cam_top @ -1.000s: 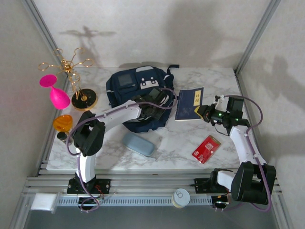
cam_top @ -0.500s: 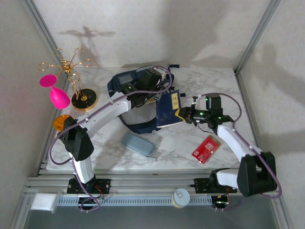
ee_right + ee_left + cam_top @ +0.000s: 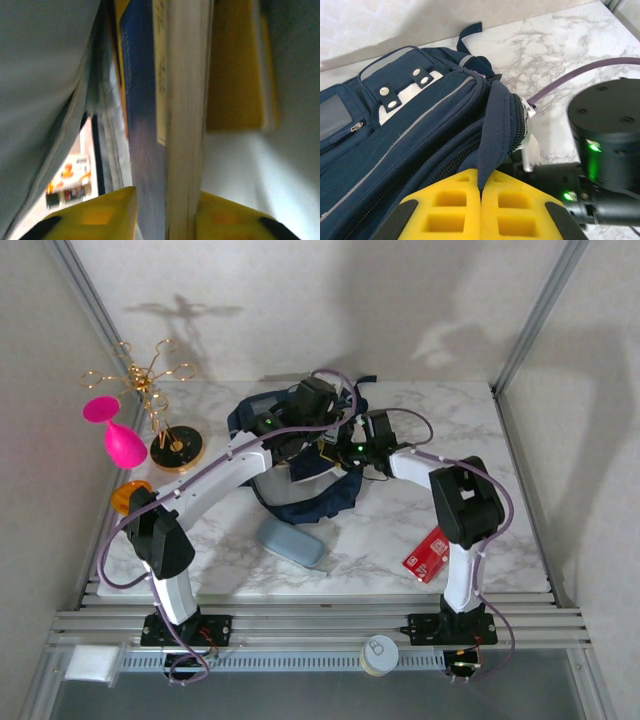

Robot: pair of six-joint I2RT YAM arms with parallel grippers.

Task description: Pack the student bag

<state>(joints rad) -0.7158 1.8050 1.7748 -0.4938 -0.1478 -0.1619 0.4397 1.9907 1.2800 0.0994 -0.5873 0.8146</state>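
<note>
Marble table (image 3: 470, 430), left gripper (image 3: 481, 197) — pinching student bag (image 3: 420, 125)

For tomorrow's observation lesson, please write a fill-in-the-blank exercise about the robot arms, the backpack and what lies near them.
1. The left gripper pinches the fabric of the ___.
2. Between the fingers of the right gripper stands a blue ___.
3. The red card lies nearest the ___ arm's base.
Missing words: backpack; booklet; right.
</note>
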